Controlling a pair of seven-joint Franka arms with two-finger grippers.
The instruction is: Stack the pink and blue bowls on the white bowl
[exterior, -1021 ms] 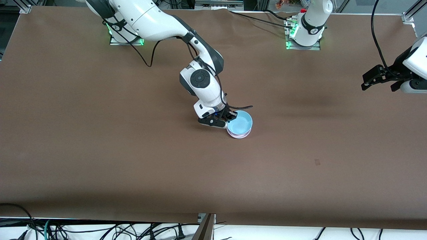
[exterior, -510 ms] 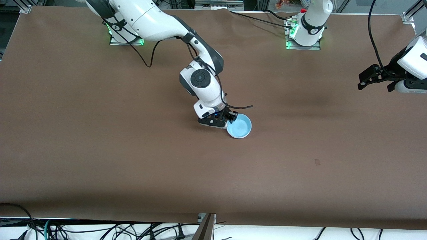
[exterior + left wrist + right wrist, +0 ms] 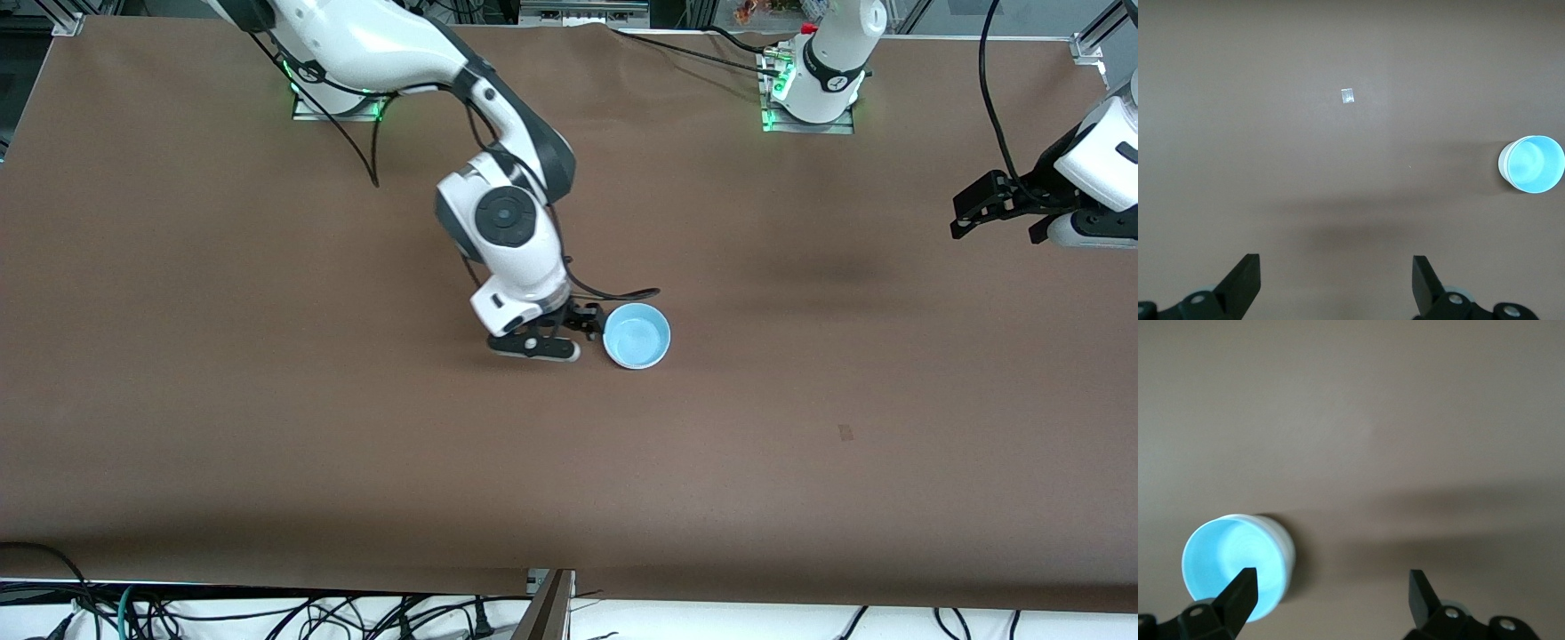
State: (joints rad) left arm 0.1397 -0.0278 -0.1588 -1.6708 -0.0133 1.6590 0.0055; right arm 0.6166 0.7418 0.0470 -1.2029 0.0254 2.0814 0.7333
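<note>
The light blue bowl (image 3: 637,335) sits mid-table as the top of a nested stack. It also shows in the right wrist view (image 3: 1231,565) and the left wrist view (image 3: 1535,163). A white bowl wall (image 3: 1289,550) shows under its rim. The pink bowl is hidden inside the stack. My right gripper (image 3: 589,322) is open and empty, just beside the stack toward the right arm's end, not touching it; in its own view (image 3: 1331,587) one fingertip (image 3: 1243,585) overlaps the blue bowl. My left gripper (image 3: 967,212) is open and empty (image 3: 1337,270), waiting high at the left arm's end.
A small pale scrap (image 3: 845,433) lies on the brown table (image 3: 267,400), nearer the front camera than the stack; it also shows in the left wrist view (image 3: 1348,96). Cables hang below the table's front edge.
The right gripper let go of the blue bowl, which settled down over the pink one, then drew back toward the right arm's end. The left gripper shifted slightly.
</note>
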